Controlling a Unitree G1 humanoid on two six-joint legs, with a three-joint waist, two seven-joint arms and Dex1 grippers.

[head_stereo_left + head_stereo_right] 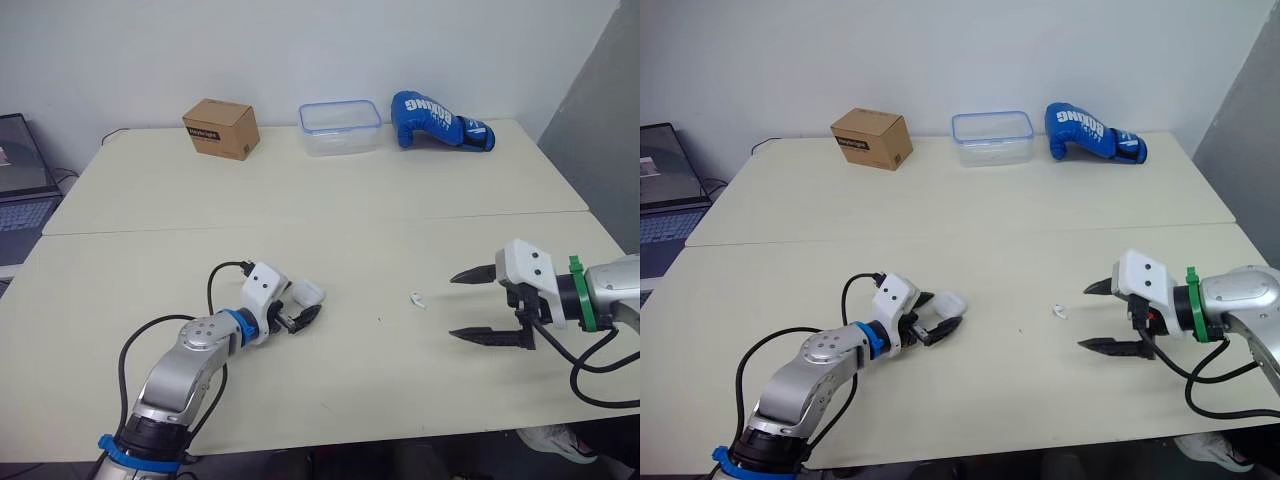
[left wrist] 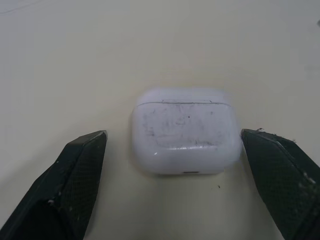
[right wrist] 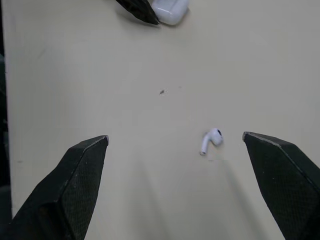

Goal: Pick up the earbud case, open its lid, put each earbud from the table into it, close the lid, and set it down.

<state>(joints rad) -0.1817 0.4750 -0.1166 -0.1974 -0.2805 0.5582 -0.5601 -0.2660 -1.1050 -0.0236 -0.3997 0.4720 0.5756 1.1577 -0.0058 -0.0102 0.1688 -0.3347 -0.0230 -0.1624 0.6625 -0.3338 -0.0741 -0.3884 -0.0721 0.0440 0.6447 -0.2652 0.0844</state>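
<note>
The white earbud case [image 2: 185, 131] lies on the table with its lid shut, left of centre near the front. My left gripper [image 1: 302, 305] is open around it, one black finger [image 2: 75, 175] on each side with a gap to the case. A single white earbud [image 1: 417, 299] lies on the table to the right of the case. My right gripper [image 1: 455, 306] is open, its tips pointing at the earbud [image 3: 211, 140] from a short way to its right, not touching it.
Along the table's far edge stand a cardboard box [image 1: 221, 128], a clear plastic container [image 1: 340, 127] and a blue boxing glove [image 1: 440, 121]. A laptop [image 1: 20, 190] sits off the table's left side. A seam [image 1: 300, 222] runs across the table's middle.
</note>
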